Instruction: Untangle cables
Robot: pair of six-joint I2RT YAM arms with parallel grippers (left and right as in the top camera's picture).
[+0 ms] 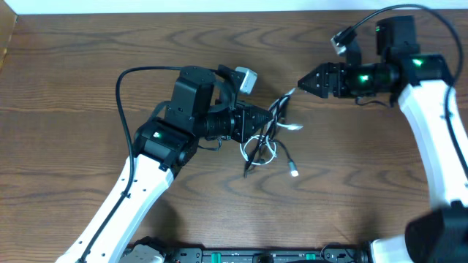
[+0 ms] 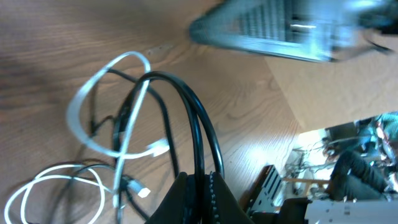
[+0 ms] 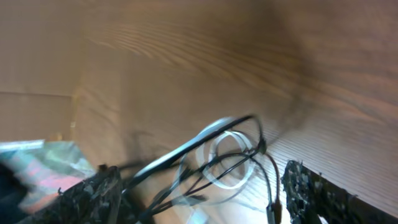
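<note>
Cables, two, thin, tangled in one bundle at the middle of the counter (image 1: 88, 44)
- Black cable (image 2: 198, 134): doubled into two strands side by side. In the overhead view its long axis slants from lower left to upper right, with the upper end pointing at the right hand. Glossy finish.
- White cable (image 2: 72, 111): flat-looking cord in several open loops, threaded through and under the black strands. One small white plug end (image 1: 295, 174) lies at the bundle's lower right, pointing away from the tangle.
- Left hand (image 1: 257, 126): at the bundle's left edge, clenched on the doubled black cable, which rises out of the fingertips in an arch.
- Right hand (image 1: 300, 84): at the bundle's upper right tip, released, fingers spread wide, with loops of both cables showing in the gap and neither finger pressing on them. The wrist view is blurred
- Counter: dark wood grain
</note>
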